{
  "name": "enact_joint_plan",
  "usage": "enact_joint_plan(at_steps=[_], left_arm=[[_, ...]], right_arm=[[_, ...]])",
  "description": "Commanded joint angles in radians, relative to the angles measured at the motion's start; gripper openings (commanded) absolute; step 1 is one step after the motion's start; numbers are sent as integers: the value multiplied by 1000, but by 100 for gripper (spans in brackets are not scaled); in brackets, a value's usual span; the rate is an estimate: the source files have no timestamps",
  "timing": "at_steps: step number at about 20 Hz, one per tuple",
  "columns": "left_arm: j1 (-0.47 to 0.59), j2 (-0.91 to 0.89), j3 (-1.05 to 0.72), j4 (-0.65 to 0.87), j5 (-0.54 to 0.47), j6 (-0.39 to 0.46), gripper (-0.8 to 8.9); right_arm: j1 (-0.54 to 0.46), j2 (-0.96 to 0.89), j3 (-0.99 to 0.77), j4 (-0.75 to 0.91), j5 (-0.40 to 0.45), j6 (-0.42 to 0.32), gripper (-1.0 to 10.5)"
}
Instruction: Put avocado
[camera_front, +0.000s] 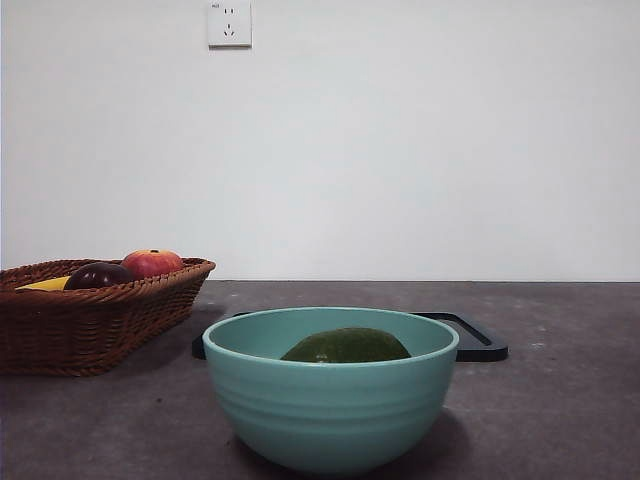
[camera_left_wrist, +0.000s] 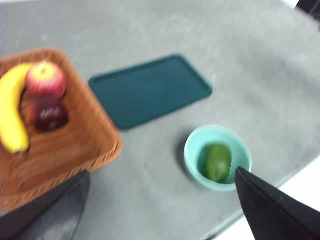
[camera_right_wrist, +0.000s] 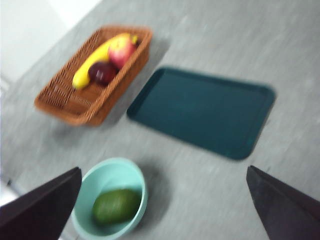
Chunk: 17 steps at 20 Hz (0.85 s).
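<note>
The dull olive-green avocado (camera_front: 346, 346) lies inside the pale turquoise round bowl (camera_front: 330, 410) on the grey desk (camera_front: 560, 400); behind the bowl lies a dark flat rectangular tray (camera_right_wrist: 202, 111); the left claw (camera_left_wrist: 160, 210) and right claw (camera_right_wrist: 162, 205) hang high above the desk (both blurred), jaws wide apart, holding nothing.

You see the avocado (camera_front: 346, 346) lying inside the bowl (camera_front: 330, 415), near the front of the table (camera_front: 570, 400). The tray (camera_front: 470, 335) lies flat just behind the bowl. The basket (camera_front: 95, 325) sits to the left, a bit farther back. In it lie a banana (camera_front: 42, 284), a plum (camera_front: 97, 275) and an apple (camera_front: 152, 262).
</note>
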Motion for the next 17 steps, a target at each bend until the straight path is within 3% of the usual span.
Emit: enact_joint_plan(at_steps=[1,7,12,17], left_arm=[[-8,-34,8,-23,-4,15,467],[-9,-115,8,-72,-1,36,467],[-9,-127,8,-107,-1,37,467],[-9,-127,8,-112,-1,43,467]], right_arm=[[32,5,17,-10,-3,-11,558],[196,143,17,-1,13,69,557],[362,380,17,0,100,110,556],[450,605,17,3,203,120,544]])
